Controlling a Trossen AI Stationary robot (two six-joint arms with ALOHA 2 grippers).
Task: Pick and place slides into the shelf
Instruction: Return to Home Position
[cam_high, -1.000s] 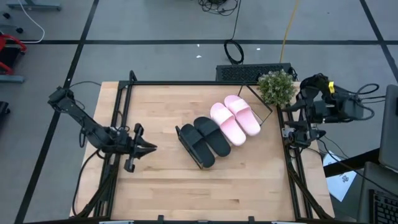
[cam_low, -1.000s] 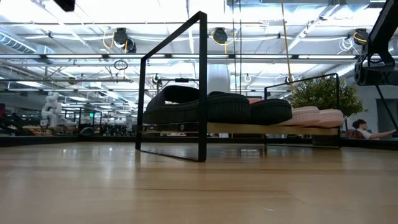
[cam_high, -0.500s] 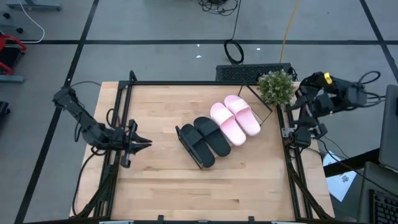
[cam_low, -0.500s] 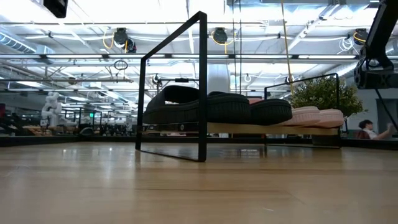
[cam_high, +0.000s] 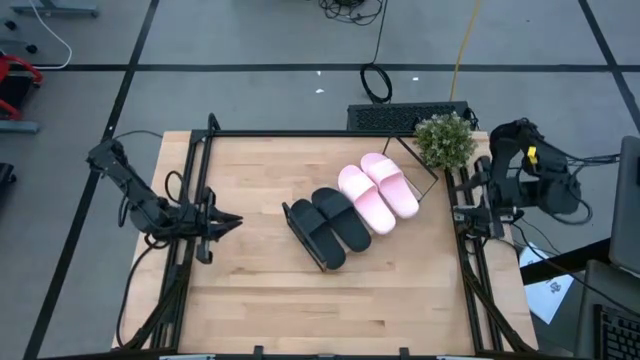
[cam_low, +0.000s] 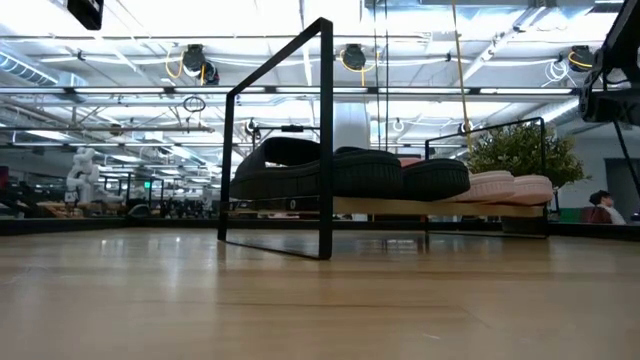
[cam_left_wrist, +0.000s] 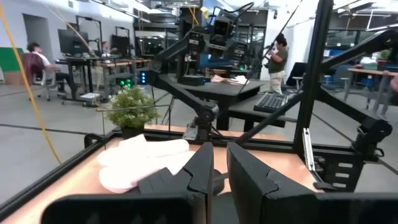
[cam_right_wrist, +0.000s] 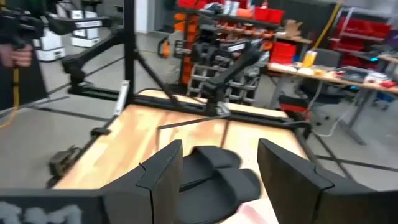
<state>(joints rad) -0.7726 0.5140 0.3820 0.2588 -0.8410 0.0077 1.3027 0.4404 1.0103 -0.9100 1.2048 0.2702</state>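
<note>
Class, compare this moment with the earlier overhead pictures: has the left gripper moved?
Yes. The left gripper has shifted a little toward the top of the high view, staying about as far from the black slides.

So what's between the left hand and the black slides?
In the high view, only bare tabletop and the shelf's black end frame lie between the left hand and the black slides.

No readable txt, labels or nos. anywhere.
</note>
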